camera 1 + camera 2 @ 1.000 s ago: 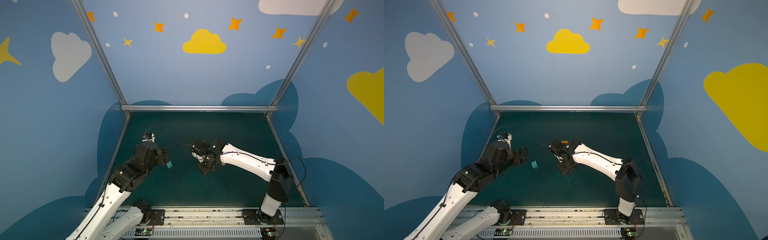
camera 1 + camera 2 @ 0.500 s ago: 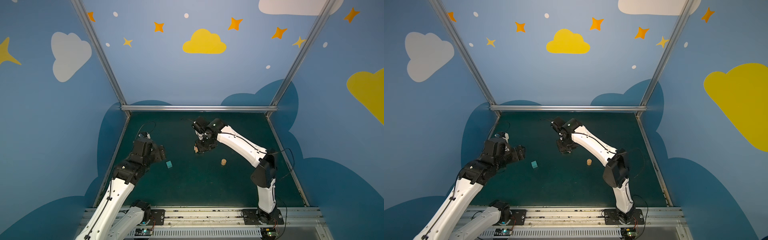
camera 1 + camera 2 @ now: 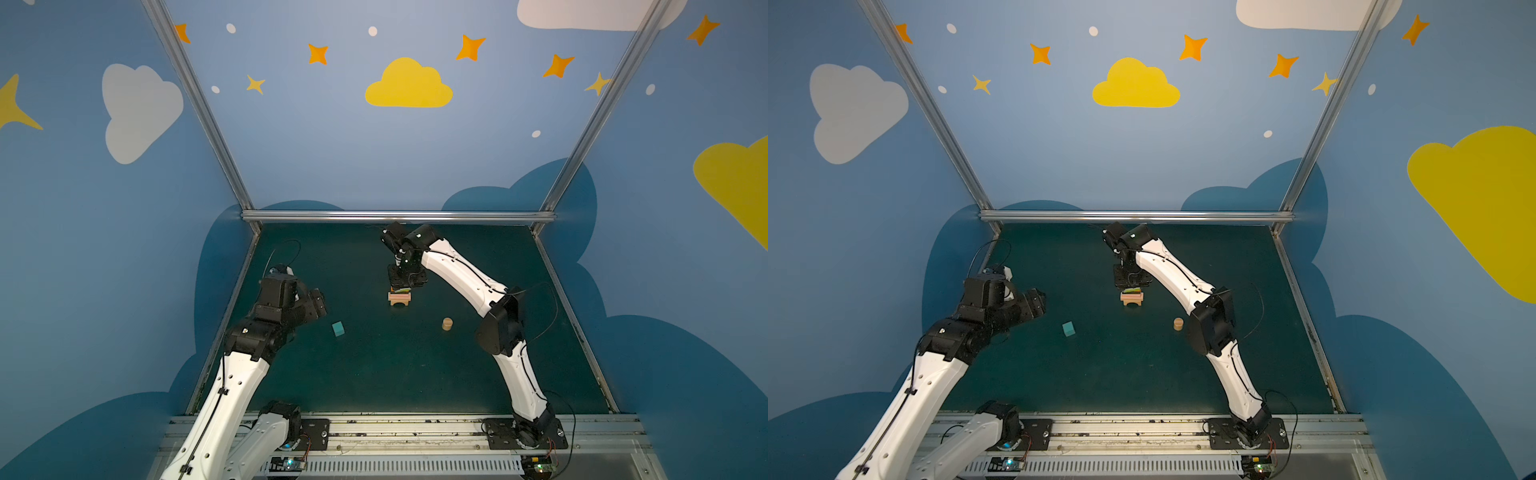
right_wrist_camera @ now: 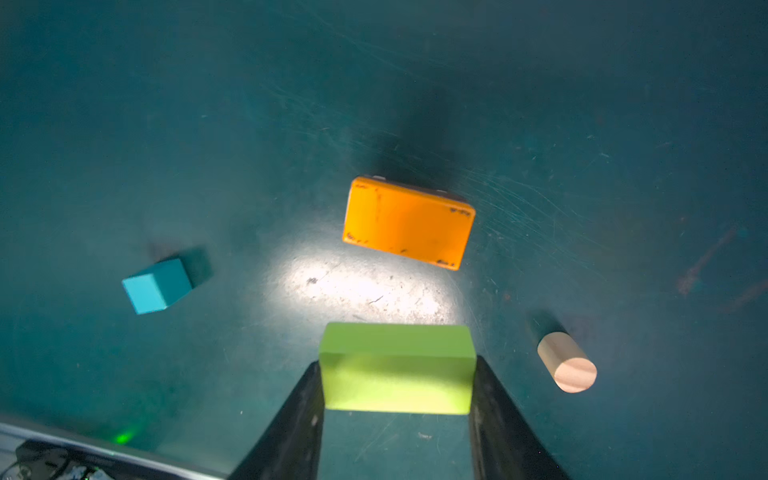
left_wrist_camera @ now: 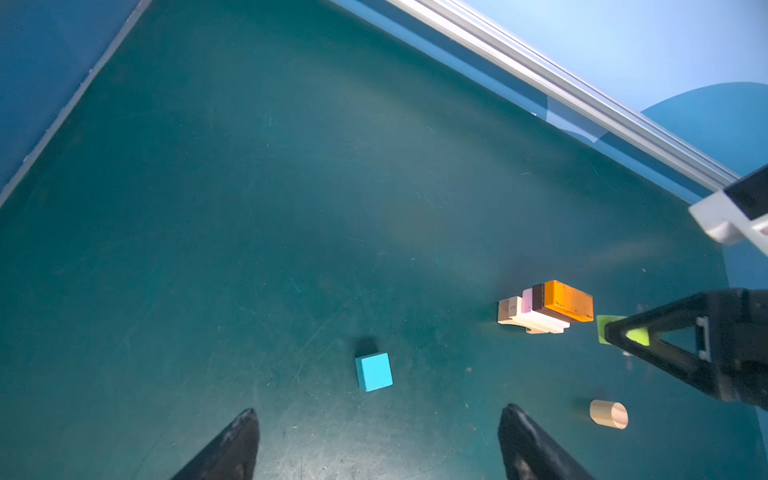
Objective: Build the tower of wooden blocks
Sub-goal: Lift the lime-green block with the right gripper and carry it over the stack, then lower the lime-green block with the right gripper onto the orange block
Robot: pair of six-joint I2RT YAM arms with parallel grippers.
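Near half of the worktop (image 3: 374,374) is bare only in the middle, between the arms: open passage.

Obstacle 1: block stack (image 3: 400,297), mid-worktop toward the far edge. The right jaws hang over it, clamped on the lime green brick (image 4: 395,370), closing off the top.

Obstacle 2: right arm (image 3: 461,274) slants from the near right corner to the stack and bars approach from the right edge.

Obstacles 3 and 4: teal cube (image 3: 338,328) and tan cylinder (image 3: 447,323) flank the stack's near side, well apart, with a clear gap between.

By the left edge the left jaws stand wide and empty, with nothing between them and the cube.
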